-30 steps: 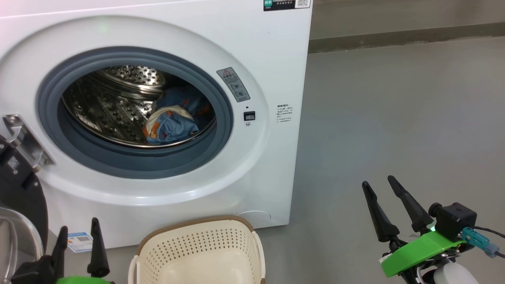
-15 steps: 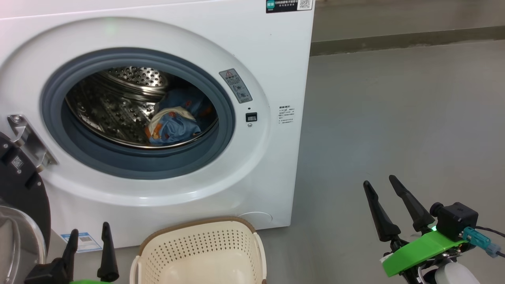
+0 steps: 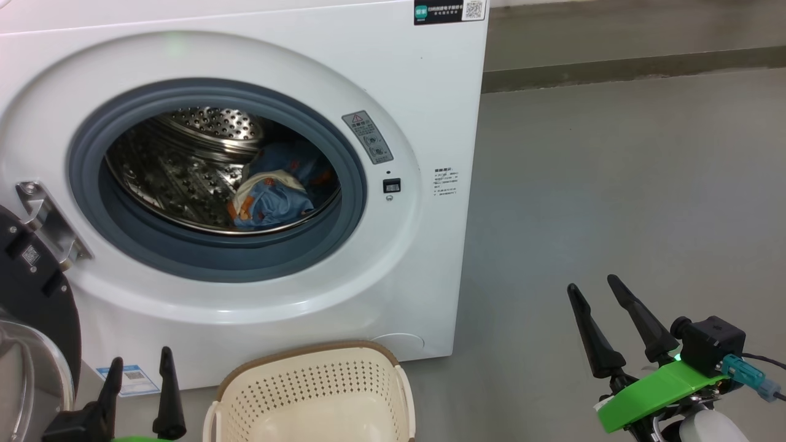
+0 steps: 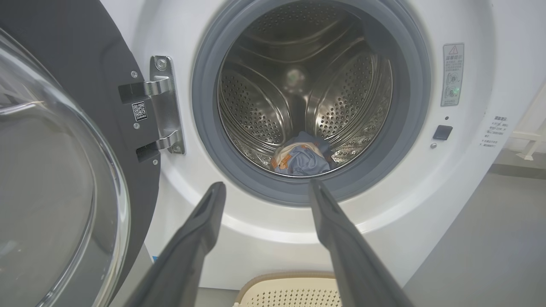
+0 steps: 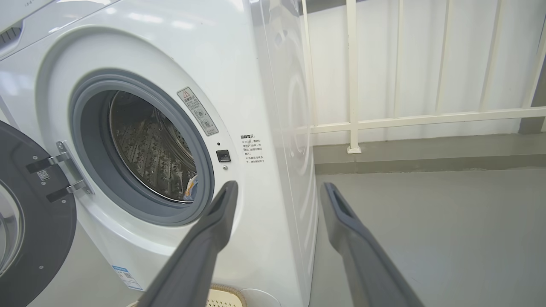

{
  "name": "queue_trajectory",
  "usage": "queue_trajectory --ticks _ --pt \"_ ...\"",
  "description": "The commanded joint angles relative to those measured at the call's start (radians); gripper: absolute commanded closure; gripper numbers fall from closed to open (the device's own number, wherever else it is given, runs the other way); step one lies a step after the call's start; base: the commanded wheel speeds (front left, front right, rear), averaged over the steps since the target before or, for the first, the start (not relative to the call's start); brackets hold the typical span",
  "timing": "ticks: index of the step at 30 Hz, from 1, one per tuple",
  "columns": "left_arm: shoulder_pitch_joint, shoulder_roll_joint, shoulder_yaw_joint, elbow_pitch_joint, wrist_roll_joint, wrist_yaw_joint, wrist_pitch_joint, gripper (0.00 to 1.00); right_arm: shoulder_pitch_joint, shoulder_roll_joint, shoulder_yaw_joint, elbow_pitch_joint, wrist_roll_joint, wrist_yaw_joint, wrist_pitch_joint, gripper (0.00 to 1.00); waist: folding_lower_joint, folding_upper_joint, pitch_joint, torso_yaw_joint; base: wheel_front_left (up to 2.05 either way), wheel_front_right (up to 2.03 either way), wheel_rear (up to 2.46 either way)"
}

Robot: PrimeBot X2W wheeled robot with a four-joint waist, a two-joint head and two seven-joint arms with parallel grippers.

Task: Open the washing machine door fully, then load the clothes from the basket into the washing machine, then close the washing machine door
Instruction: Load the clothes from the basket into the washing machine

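Note:
The white washing machine (image 3: 405, 80) stands with its round black door (image 3: 34, 288) swung open to the left on a metal hinge (image 3: 46, 221). Blue clothes (image 3: 273, 196) with orange prints and cream parts lie inside the steel drum (image 4: 298, 160). The cream basket (image 3: 313, 393) sits on the floor before the machine; its inside looks bare. My left gripper (image 3: 140, 368) is open at the lower left, beside the basket, holding nothing. My right gripper (image 3: 595, 291) is open over the floor to the right, also holding nothing.
Grey floor (image 3: 614, 184) stretches to the right of the machine. A white railing (image 5: 354, 85) stands behind a low kerb (image 5: 426, 157) at the back. The door's glass bowl (image 4: 51, 179) bulges close to my left wrist.
The head camera has shifted a little, so the machine sits slightly lower and more to the right. My left gripper shows a bit further right. The right gripper is unchanged.

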Motion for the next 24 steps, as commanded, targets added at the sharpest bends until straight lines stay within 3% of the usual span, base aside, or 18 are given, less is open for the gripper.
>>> queue_trajectory --ticks 1,24 --pt "-0.008 0.013 0.028 -0.026 0.008 -0.001 -0.004 0.0 0.005 -0.013 0.023 -0.021 0.017 0.01 -0.005 0.0 0.0 0.0 0.0 0.0 0.0 0.0 0.0" --pt "-0.011 0.013 0.031 -0.025 0.01 0.0 -0.004 0.0 0.004 -0.014 0.027 -0.018 0.021 0.01 -0.005 0.0 0.0 0.0 0.0 -0.003 0.0 0.0 0.0"
